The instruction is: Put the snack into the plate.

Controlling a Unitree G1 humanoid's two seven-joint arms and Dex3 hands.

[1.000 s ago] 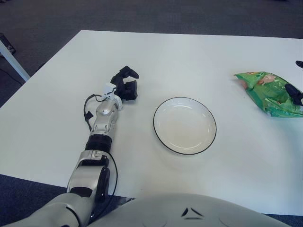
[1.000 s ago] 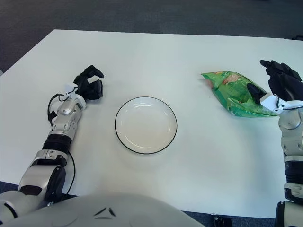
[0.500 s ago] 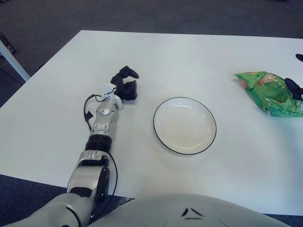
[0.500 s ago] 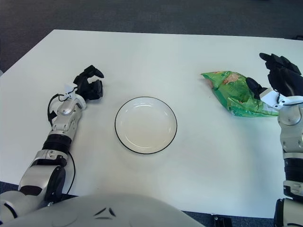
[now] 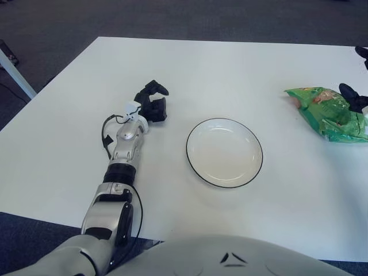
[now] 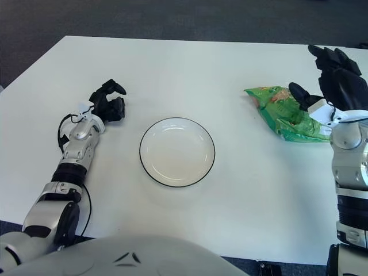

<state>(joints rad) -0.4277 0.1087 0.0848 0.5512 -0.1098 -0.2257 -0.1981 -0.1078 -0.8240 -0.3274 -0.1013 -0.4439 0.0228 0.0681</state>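
White desk [image 6: 190, 69] fills most of both views, dark carpet [image 6: 172, 17] beyond its far edge. Plate [image 6: 177, 152], white with a thin dark rim, sits near desk centre, empty. Snack [image 6: 283, 112], a green bag, lies flat on the desk at about 2 o'clock from the plate, well apart from it. Right hand [image 6: 333, 80] is at the bag's 3 o'clock end, fingers spread wide, gripping nothing; thumb shows over the bag's right part, the other fingers raised toward 12 o'clock past it; contact with the bag can't be told. Left hand [image 6: 109, 102] shows at about 10 o'clock from the plate, apart from it, fingers loosely curled, holding nothing, forearm trailing back toward 7 o'clock.
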